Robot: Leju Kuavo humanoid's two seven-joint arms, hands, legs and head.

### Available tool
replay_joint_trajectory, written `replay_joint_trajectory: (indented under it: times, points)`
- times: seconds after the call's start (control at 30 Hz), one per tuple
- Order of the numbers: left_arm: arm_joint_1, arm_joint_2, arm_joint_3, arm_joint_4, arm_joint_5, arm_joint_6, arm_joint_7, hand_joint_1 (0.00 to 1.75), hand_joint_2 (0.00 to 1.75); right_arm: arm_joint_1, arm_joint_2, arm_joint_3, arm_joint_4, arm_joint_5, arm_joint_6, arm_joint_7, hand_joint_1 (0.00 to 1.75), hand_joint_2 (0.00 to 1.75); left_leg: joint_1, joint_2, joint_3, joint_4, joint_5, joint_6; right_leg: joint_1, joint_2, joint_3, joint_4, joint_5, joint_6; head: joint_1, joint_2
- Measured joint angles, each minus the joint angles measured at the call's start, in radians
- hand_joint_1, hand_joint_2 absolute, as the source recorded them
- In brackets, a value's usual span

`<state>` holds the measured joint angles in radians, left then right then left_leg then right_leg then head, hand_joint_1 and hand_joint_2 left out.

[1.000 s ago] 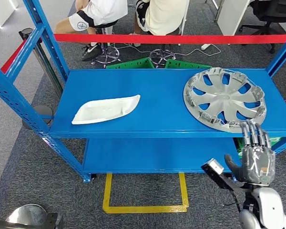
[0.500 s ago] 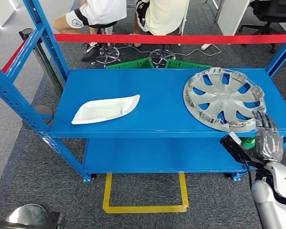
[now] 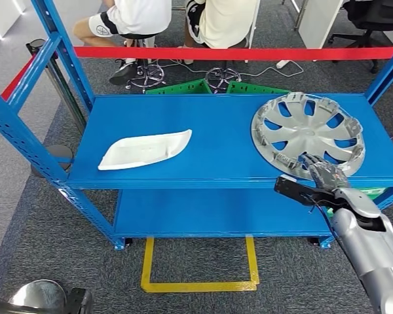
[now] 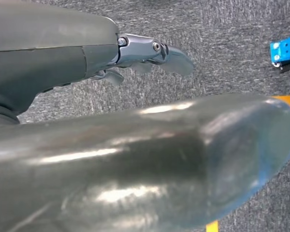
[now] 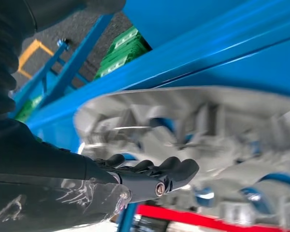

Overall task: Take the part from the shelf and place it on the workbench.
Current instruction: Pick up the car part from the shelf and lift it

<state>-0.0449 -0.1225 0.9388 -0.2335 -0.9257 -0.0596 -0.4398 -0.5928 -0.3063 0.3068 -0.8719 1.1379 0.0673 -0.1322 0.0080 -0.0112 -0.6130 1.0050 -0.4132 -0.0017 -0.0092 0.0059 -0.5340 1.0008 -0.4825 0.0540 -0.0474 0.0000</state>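
On the shelf's top level (image 3: pixel 224 140), the wheel cover (image 3: pixel 308 134) lay at the right end and a long tray-like part (image 3: pixel 145 150) toward the left, well apart. The right robot hand (image 3: pixel 325 175) sat at the wheel cover's near rim. Behind the shelf, two people (image 3: pixel 185 16) sat on stools.

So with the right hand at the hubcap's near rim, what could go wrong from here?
1. The right hand reaches only the near rim of the wide hubcap; a one-edge grip may let it tilt or slip when lifted.
2. The hubcap lies close to the front edge of the blue shelf; a push or snag could tip it off toward the floor.
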Motion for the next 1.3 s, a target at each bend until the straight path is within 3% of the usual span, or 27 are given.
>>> replay_joint_trajectory:
  times: [0.3,0.9,0.93,1.03,1.07,1.3]
  points:
    - [-0.009,0.0,0.0,0.0,-0.021,-0.002,0.009,0.0,0.0,-0.148,0.002,0.207,0.167,0.017,0.031,0.006,0.0,1.75,0.0,0.0,0.0,0.0,0.0,0.0,0.0,-0.001,0.0,0.001,0.0,0.0,0.0,0.0]
    - [-0.009,0.001,0.001,0.0,-0.036,-0.003,0.009,0.0,0.0,-0.212,0.021,0.296,0.257,0.011,0.022,0.037,0.0,1.75,0.0,-0.001,0.0,0.0,0.001,0.0,0.0,-0.001,0.0,0.002,0.0,0.0,0.0,0.0]
    - [-0.009,0.002,0.001,0.0,-0.038,-0.003,0.009,0.0,0.0,-0.217,0.023,0.298,0.266,-0.002,0.028,0.037,0.13,1.75,0.0,-0.001,0.0,0.0,0.001,0.0,0.0,-0.001,0.0,0.002,0.0,0.0,0.0,0.0]
    - [-0.009,0.002,0.001,0.0,-0.045,-0.003,0.009,0.0,0.0,-0.227,0.025,0.3,0.293,-0.033,0.048,0.033,1.44,1.75,0.0,-0.001,0.0,0.0,0.001,0.0,0.0,-0.001,0.0,0.002,0.0,0.0,0.0,0.0]
    - [-0.009,0.002,0.001,0.0,-0.048,-0.003,0.01,0.0,0.0,-0.229,0.025,0.301,0.302,-0.042,0.052,0.031,1.75,1.75,0.0,-0.001,0.0,0.0,0.001,0.0,0.0,-0.001,0.0,0.002,0.0,0.0,0.0,0.0]
    - [-0.009,0.003,0.001,0.001,-0.068,-0.003,0.012,0.0,0.0,-0.234,0.026,0.301,0.329,-0.086,0.027,0.027,1.75,1.75,0.0,-0.001,0.0,0.0,0.001,0.0,0.0,-0.001,0.0,0.002,0.0,0.0,0.0,0.0]
